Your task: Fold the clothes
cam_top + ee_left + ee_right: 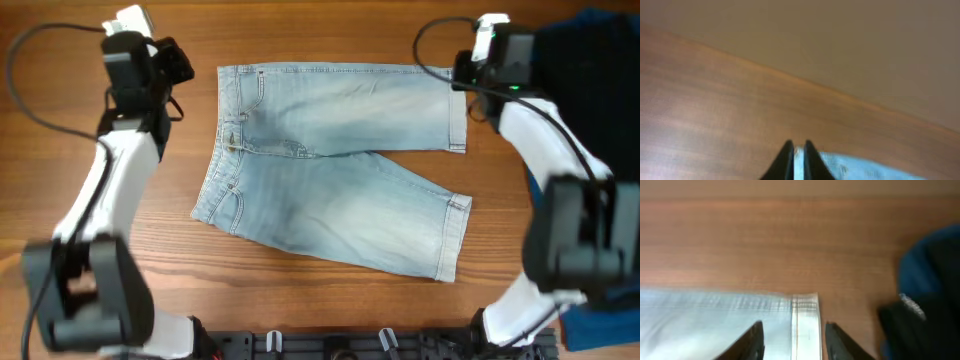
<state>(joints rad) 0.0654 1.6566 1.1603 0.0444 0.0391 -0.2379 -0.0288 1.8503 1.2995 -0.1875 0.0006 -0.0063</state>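
Observation:
The clothes, light blue denim shorts (330, 170), lie spread flat on the wooden table (330, 30), waistband to the left and legs to the right. My left gripper (185, 65) is in the air to the left of the waistband's far corner. In the left wrist view its jaws (796, 145) stand only a slit apart, with a strip of denim (865, 167) showing beyond the slit. My right gripper (462, 75) is at the far leg's hem. In the right wrist view it (794, 325) stands open, and the hemmed edge of the shorts (715, 315) lies between its fingers.
A dark blue garment (600, 80) is heaped at the table's right edge, close beside my right arm, and shows in the right wrist view (935, 265) with a black piece (905, 325) in front of it. Bare wood surrounds the shorts.

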